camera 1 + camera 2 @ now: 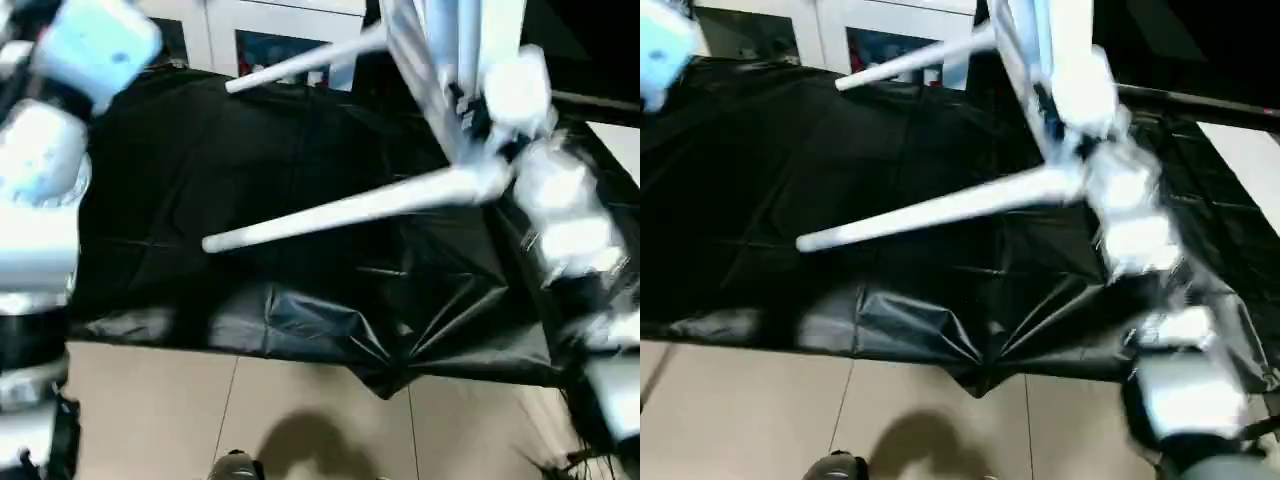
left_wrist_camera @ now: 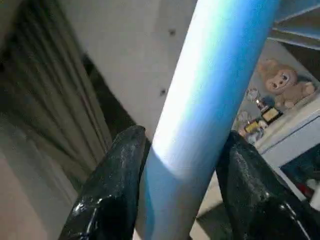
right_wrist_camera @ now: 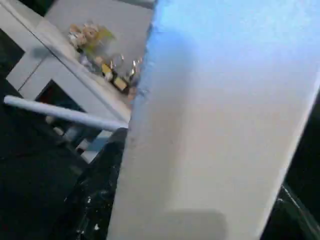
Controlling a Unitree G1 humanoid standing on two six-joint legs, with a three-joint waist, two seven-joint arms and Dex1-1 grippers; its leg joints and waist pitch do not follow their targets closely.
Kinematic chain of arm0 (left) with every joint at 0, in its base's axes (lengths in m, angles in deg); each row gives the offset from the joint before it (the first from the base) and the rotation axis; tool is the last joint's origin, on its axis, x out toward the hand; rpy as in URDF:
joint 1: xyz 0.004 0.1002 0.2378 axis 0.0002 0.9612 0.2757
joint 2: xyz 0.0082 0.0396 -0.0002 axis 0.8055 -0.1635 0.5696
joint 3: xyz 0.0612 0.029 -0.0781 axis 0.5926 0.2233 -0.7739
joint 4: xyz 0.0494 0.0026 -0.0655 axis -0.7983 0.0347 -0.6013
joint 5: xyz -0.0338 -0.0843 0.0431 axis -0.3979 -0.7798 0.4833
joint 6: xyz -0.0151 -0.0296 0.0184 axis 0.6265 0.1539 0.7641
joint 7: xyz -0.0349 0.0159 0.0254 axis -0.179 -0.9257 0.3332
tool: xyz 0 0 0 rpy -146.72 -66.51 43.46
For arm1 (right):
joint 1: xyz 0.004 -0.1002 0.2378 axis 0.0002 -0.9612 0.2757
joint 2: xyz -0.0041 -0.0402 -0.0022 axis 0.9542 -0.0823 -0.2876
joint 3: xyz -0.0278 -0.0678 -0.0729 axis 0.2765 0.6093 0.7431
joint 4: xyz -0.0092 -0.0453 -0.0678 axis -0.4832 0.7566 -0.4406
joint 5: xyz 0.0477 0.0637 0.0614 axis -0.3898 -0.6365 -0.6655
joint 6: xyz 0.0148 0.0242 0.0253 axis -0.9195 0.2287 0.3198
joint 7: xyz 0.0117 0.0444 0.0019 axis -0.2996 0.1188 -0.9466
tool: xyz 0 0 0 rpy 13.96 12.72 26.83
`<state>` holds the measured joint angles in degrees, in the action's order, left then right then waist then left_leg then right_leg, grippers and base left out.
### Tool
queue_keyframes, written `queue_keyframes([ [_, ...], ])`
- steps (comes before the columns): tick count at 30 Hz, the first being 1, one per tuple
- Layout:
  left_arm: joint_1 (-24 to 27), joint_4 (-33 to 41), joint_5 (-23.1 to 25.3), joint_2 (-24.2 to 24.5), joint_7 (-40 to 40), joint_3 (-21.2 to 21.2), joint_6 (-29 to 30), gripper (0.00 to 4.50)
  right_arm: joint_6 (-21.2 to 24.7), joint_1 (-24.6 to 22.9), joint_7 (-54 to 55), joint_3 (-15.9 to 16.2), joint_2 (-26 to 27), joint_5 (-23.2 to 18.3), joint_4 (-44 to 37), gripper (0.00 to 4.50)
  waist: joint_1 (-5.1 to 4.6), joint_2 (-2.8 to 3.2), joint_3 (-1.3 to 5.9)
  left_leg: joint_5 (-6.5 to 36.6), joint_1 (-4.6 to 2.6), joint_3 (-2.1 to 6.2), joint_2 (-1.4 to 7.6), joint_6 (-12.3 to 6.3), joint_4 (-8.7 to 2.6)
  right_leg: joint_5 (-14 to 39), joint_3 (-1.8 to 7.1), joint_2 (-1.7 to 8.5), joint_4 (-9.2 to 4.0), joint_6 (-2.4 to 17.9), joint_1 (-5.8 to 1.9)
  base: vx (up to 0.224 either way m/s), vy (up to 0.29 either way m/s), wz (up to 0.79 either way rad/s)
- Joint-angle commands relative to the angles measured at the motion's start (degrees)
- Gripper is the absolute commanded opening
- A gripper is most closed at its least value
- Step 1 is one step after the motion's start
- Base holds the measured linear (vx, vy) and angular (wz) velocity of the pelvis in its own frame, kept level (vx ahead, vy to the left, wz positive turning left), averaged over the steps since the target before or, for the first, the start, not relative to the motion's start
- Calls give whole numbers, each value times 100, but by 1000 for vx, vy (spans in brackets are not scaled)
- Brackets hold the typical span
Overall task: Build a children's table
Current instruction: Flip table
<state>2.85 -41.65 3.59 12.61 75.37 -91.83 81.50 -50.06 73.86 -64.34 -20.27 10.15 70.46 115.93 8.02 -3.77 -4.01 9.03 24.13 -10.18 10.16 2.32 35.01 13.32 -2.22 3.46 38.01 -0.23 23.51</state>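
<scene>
The children's table is lifted over the black cloth. Its white tabletop (image 1: 440, 60) stands on edge at the upper right, and two white legs (image 1: 350, 212) (image 1: 300, 62) stick out of it toward the left. In the left wrist view my left gripper (image 2: 182, 190) is shut on another white leg (image 2: 215, 100), one black finger (image 2: 115, 190) on each side of the tube. In the right wrist view my right gripper (image 3: 195, 210) is shut on the tabletop's edge (image 3: 215, 125), with a black finger (image 3: 95, 200) against the slab. My right forearm (image 1: 560, 220) reaches up to the tabletop.
A black cloth (image 1: 250, 150) covers the work surface, its front edge hanging over a tiled floor (image 1: 300, 420). A white cabinet with glass doors (image 1: 270, 30) stands behind. My left arm (image 1: 40, 200) rises along the left side.
</scene>
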Motion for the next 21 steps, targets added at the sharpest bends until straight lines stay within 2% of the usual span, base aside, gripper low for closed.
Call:
queue_keyframes([
  [1, 321, -48, -426, -355, 191, 373, 224, 200, -893, 631, -50, 124, -120, 226, -434, 204, -1, -54, 476, 301, -225, 25, 245, -177, -253, -774, 228, 366, -307, 1214, -303, 0, 0, 0],
  [2, 552, 30, -535, -601, 130, 387, 316, 197, -1015, 924, -104, 199, -177, 333, -255, 204, 5, -53, 460, 387, -224, 29, 248, -176, -263, -624, 224, 370, -324, 1214, -295, 0, 0, 0],
  [3, 653, 42, -566, -712, 78, 408, 331, 194, -1072, 1059, -117, 210, -185, 348, -166, 204, -15, -106, 457, 430, -209, 25, 251, -177, -264, -540, 224, 373, -335, 1217, -310, 0, 0, 0],
  [4, 721, 43, -581, -791, 39, 423, 342, 191, -1113, 1154, -109, 210, -186, 356, -98, 204, 16, -69, 450, 551, -229, 29, 259, -169, -271, -318, 220, 387, -364, 1205, -288, 0, 0, 0],
  [6, 792, 32, -598, -879, 13, 432, 369, 184, -1160, 1255, -61, 218, -189, 400, -24, 204, 18, -47, 438, 739, -249, 31, 273, -121, -279, -60, 217, 375, -386, 1138, -245, 0, 0, 0],
  [7, 896, -4, -620, -999, -25, 466, 387, 180, -1230, 1403, -27, 256, -199, 472, 84, 204, 12, -55, 423, 926, -264, 34, 291, -47, -295, 152, 215, 374, -415, 1078, -217, 0, 0, 0],
  [8, 938, -18, -629, -1051, -42, 484, 393, 175, -1262, 1465, -22, 280, -207, 504, 132, 204, -5, -49, 422, 1100, -257, 57, 301, 56, -315, 331, 198, 383, -420, 1030, -223, 0, 0, 0],
  [10, 1047, -76, -697, -1219, -51, 541, 466, 167, -1398, 1674, 15, 387, -251, 642, 289, 204, -21, -74, 424, 1283, -263, 67, 299, 178, -318, 517, 189, 382, -429, 961, -201, 0, 0, 0],
  [12, 1161, -178, -808, -1443, 16, 621, 626, 163, -1597, 1955, -160, 493, -262, 703, 545, 204, -26, -73, 417, 1440, -258, 72, 296, 244, -333, 665, 197, 391, -456, 869, -183, 0, 0, 0],
  [14, 1188, -228, -826, -1554, 44, 667, 689, 155, -1693, 2072, -345, 561, -245, 710, 720, 204, -56, -74, 413, 1834, -274, 96, 308, 360, -344, 918, 193, 397, -481, 810, -157, 0, 0, 0],
  [15, 1191, -240, -835, -1593, 64, 680, 709, 154, -1738, 2110, -382, 588, -244, 730, 789, 204, -78, -91, 406, 1895, -265, 96, 308, 368, -346, 939, 195, 394, -486, 808, -155, 0, 0, 0],
  [17, 1206, -284, -844, -1647, 97, 717, 730, 152, -1819, 2186, -539, 614, -184, 699, 952, 204, -59, -78, 407, 1922, -301, 93, 321, 386, -338, 710, 199, 383, -486, 817, -119, 0, 0, 0],
  [19, 1196, -324, -833, -1659, 95, 743, 712, 150, -1880, 2232, -605, 665, -139, 747, 1062, 204, -51, -113, 402, 1908, -299, 93, 327, 398, -342, 527, 190, 367, -474, 830, -127, 0, 0, 0],
  [21, 1157, -363, -787, -1652, 86, 718, 687, 150, -1953, 2272, -582, 699, -104, 821, 1171, 204, -44, -123, 419, 1710, -288, 99, 328, 390, -335, 211, 180, 366, -430, 866, -153, 0, 0, 0],
])
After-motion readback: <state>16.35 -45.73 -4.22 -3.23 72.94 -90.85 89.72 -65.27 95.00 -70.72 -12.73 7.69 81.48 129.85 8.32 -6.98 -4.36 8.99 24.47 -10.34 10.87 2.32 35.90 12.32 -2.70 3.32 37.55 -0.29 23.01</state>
